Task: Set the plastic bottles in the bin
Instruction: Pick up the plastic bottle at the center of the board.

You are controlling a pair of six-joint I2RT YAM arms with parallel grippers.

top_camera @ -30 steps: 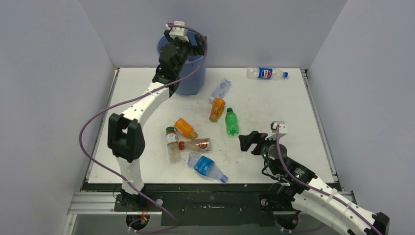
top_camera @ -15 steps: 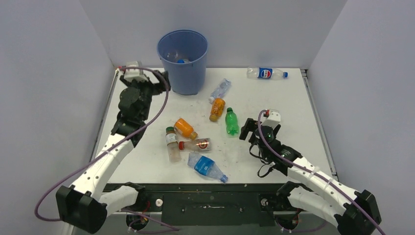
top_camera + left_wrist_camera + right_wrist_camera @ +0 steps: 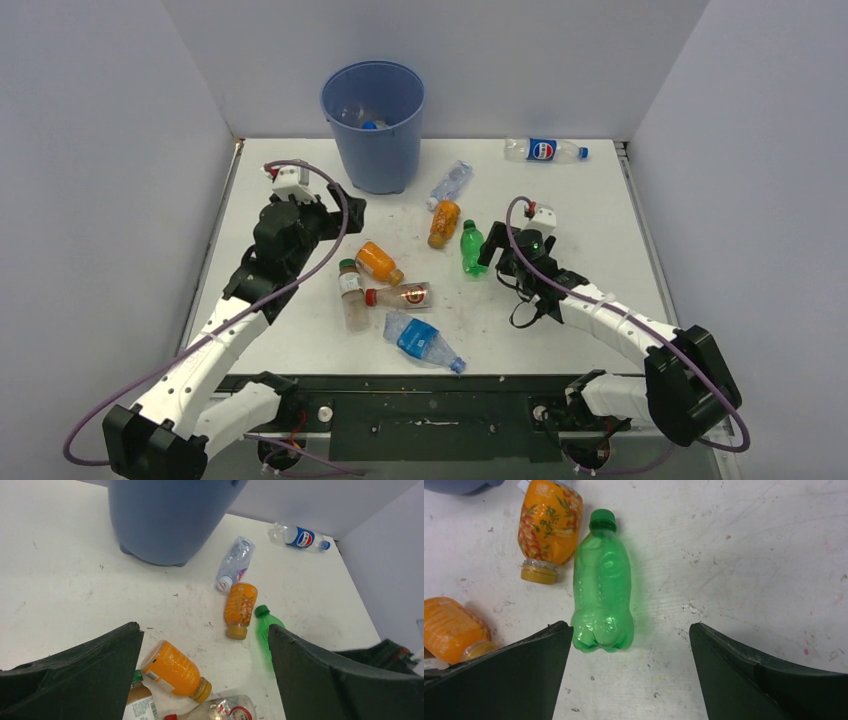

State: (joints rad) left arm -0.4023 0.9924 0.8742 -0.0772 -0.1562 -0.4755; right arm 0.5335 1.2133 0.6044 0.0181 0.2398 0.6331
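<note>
Right wrist view: right gripper [image 3: 628,630] wide open, empty. Green bottle [image 3: 602,600] lies on the surface just ahead, its base nearer the left finger. Advise shifting left, lowering straight, closing gently; it may roll. Also open and empty: left gripper [image 3: 202,627].

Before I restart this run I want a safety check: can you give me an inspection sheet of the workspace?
Surface: table, white, scuffed, lightly stained.
Job's things: eight bottles lying on the table; blue bin upright at the back, at least one bottle inside.
Clutter: nothing seen.
Grippers: left gripper open, empty; right gripper open, at the green bottle.
Cables: purple cables looping off both arms.
Surroundings: plain walls on three sides.
</note>
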